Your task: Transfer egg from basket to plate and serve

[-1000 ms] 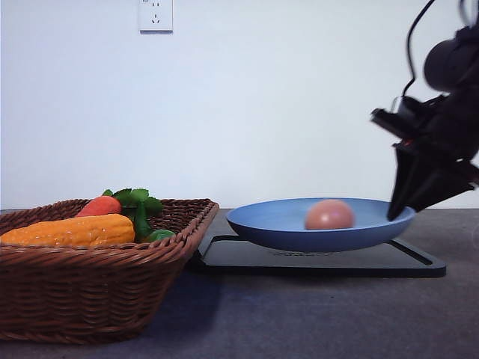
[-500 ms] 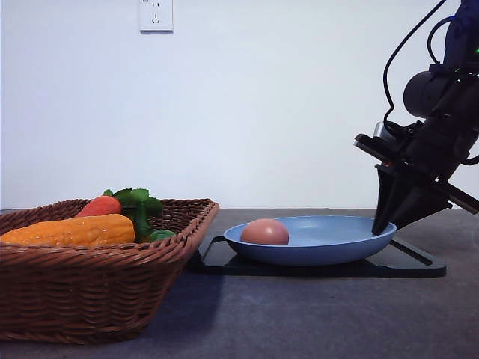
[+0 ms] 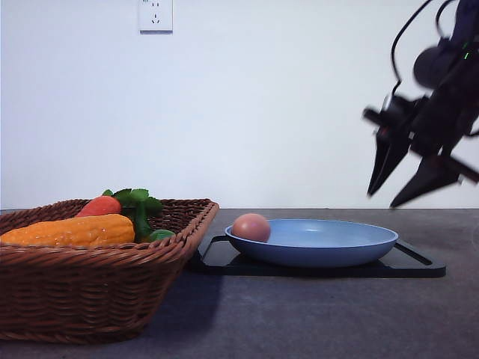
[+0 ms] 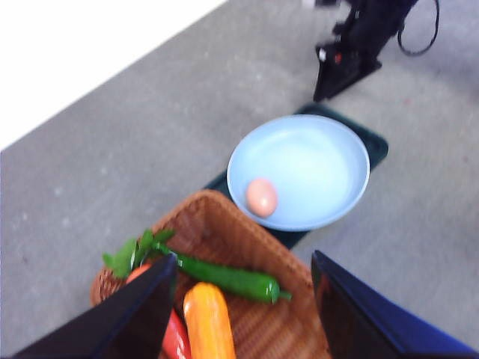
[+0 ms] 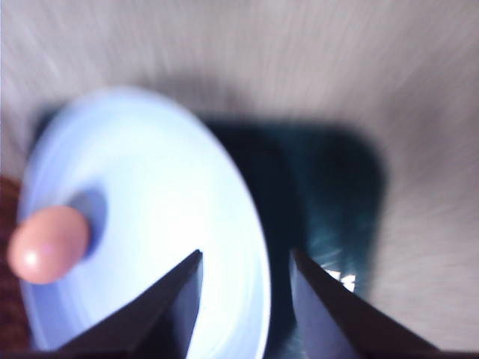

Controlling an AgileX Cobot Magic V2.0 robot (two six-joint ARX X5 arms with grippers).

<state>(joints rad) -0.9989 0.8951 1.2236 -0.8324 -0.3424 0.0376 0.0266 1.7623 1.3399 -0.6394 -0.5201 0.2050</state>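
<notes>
Up and away from the plate goes the right gripper: half a second ago its fingertips were down at the plate's right rim, and now it hangs in the air above that edge, blurred, its two fingers spread apart and holding nothing. A second ago the plate was lifted and tilted off the black tray; now it sits flat on the tray. The egg has shifted too, from the middle of the plate, to left of centre, and now lies against the plate's left rim, on the side nearest the basket.

Seen from the right wrist, the egg rests at the plate's edge and the dark tray shows beyond the plate, between the parted fingers.

The basket stands to the left of the tray, its flared rim just beside the tray's left end. It holds an orange-yellow gourd, a red-orange carrot with green leaves and, as the left wrist view shows, a green pepper. The left gripper hovers over the basket with its fingers wide apart and empty. From there the egg shows on the plate, on the basket side, and the right arm stands beyond the plate. A wall socket sits high on the white wall.
</notes>
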